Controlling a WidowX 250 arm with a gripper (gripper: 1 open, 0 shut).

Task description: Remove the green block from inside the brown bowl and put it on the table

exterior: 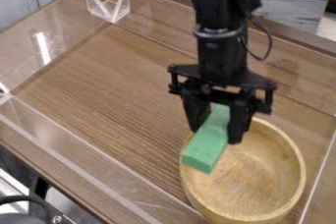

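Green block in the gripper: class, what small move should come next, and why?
Probably swing the gripper sideways, away from the brown bowl, before lowering: its fingers grip the green block, which still overlaps the bowl's rim in this view, while bare table lies beside it.

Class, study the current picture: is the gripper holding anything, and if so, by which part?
The gripper holds the green block by its upper end.

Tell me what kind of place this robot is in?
It looks like a robot workshop or lab, maybe. There's a robot arm over a wooden table, a see-through wall along the table's edge, and a loose black cable in the corner.
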